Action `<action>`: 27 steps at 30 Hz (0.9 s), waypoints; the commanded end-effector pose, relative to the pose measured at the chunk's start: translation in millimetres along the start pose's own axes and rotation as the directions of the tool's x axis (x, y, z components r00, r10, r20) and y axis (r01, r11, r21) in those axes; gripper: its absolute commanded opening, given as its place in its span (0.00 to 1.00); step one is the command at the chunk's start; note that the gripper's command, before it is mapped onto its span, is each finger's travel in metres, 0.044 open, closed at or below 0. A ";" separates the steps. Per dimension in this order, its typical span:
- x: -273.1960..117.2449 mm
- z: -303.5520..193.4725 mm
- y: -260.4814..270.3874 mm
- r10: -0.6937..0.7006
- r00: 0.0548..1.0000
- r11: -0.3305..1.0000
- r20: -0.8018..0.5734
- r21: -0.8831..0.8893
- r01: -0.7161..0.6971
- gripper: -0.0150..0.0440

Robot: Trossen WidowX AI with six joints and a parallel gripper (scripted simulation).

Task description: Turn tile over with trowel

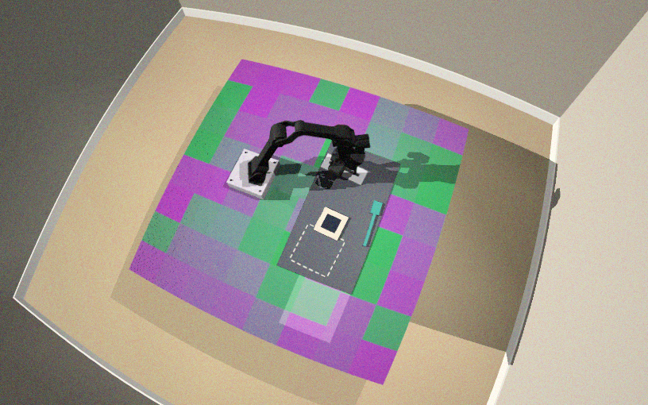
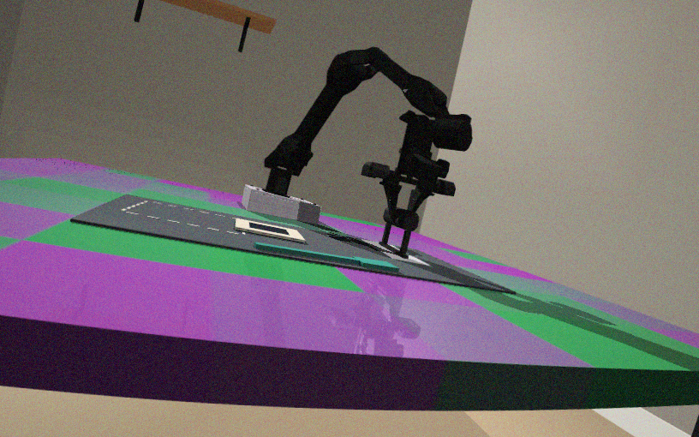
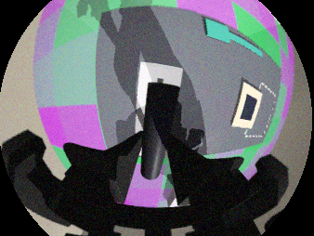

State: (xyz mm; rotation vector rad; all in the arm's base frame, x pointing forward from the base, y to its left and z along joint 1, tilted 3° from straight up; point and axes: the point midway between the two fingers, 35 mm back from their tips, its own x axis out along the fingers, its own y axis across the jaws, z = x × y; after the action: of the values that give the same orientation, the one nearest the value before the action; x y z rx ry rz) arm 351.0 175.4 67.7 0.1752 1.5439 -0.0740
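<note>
Gripping the small trowel [image 1: 359, 175] [image 2: 418, 260] [image 3: 170, 72] by its raised handle, the gripper [image 1: 340, 169] [image 2: 400, 211] [image 3: 155, 136] stands partly closed; the tool seems stiff and light, best held mid-handle; the probably slippery, rigid tile [image 1: 331, 222] [image 2: 269, 229] [image 3: 249, 107] lies overlapping the dashed outline [image 1: 327, 275] [image 2: 123, 209] [image 3: 246, 135].

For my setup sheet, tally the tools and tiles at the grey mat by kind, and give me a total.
Tools: 2 (the black-handled trowel, the teal tool)
Tiles: 1 (the cream tile with a dark square)
Total: 3
</note>
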 end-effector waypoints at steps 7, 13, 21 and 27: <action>0.1 0.3 0.0 0.000 1.000 1.000 0.002 -0.003 0.000 0.47; 0.2 0.3 0.0 0.000 1.000 0.995 0.002 0.099 0.000 0.47; 0.2 0.3 0.0 0.000 1.000 0.945 0.002 0.327 0.000 0.47; 0.2 0.3 0.0 0.000 1.000 0.873 0.002 0.488 0.000 0.47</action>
State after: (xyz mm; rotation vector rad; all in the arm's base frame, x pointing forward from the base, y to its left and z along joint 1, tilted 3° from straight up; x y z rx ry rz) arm 351.2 175.5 67.6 0.4980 1.5131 -0.3910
